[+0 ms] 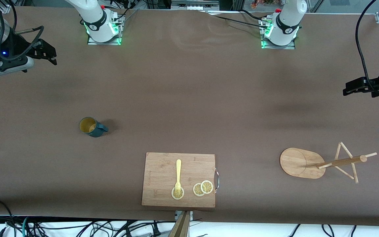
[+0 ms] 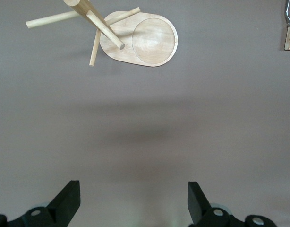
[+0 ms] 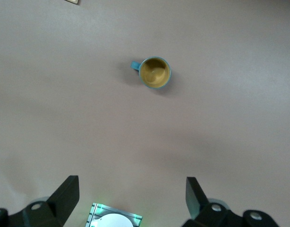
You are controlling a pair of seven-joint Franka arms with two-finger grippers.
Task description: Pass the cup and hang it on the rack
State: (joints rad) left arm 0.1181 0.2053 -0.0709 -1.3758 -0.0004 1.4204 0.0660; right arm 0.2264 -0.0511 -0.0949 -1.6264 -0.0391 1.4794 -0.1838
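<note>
The cup (image 1: pixel 92 126) is a dark teal mug with a yellow inside. It stands upright on the brown table toward the right arm's end and also shows in the right wrist view (image 3: pixel 155 72). The rack (image 1: pixel 301 163), a light wooden mug tree with an oval base, pole and thin pegs, stands toward the left arm's end and shows in the left wrist view (image 2: pixel 145 42). My right gripper (image 1: pixel 49 54) is open and empty, high over the table's edge at its own end (image 3: pixel 132 187). My left gripper (image 1: pixel 345 90) is open and empty, high over its own end (image 2: pixel 134 189).
A rectangular wooden cutting board (image 1: pixel 163 164) lies near the front camera's edge, between the cup and the rack. On it are a yellow fork (image 1: pixel 178 174) and lemon slices (image 1: pixel 202 188). The arm bases (image 1: pixel 102 26) stand along the table edge farthest from the front camera.
</note>
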